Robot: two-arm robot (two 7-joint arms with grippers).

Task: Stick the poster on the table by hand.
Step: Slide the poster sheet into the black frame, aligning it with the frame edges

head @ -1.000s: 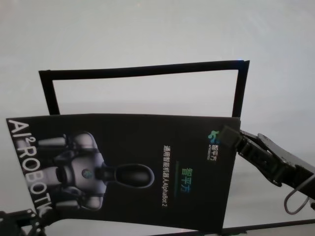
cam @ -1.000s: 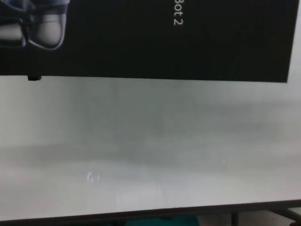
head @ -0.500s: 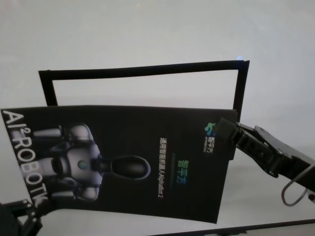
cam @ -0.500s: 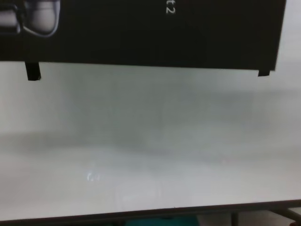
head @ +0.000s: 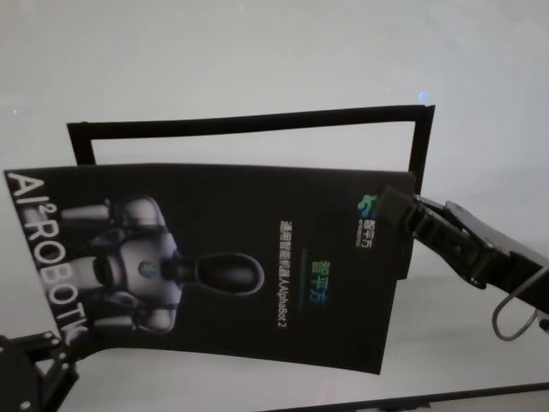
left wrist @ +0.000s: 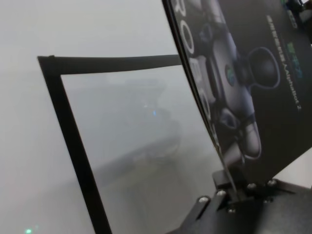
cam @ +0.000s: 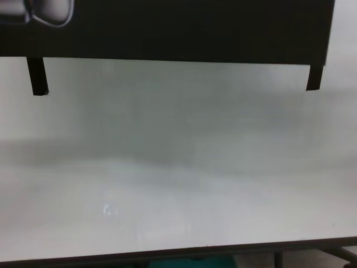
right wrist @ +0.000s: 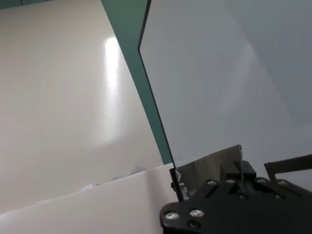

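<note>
The poster (head: 223, 266), a glossy black sheet with a grey-white robot picture and white lettering, hangs slightly bowed above the white table (head: 257, 60). My right gripper (head: 393, 206) is shut on its right edge near the logo. At the poster's lower left corner my left gripper (head: 60, 343) is shut on it. In the left wrist view the poster (left wrist: 253, 83) runs edge-on into that gripper (left wrist: 231, 184). The right wrist view shows my right gripper (right wrist: 239, 171) pinching a dark corner of the sheet. From the chest, only the poster's lower edge (cam: 167, 30) shows.
A three-sided frame of narrow black tape strips (head: 249, 123) lies on the table behind and under the poster. Two of its strip ends (cam: 37, 76) (cam: 314, 78) stick out below the poster in the chest view. The table's dark front edge (cam: 167, 257) runs close by.
Both grippers have carried the poster farther from the table's front edge, toward the tape frame. Its lower edge rose in the chest view and uncovered the two tape strip ends.
</note>
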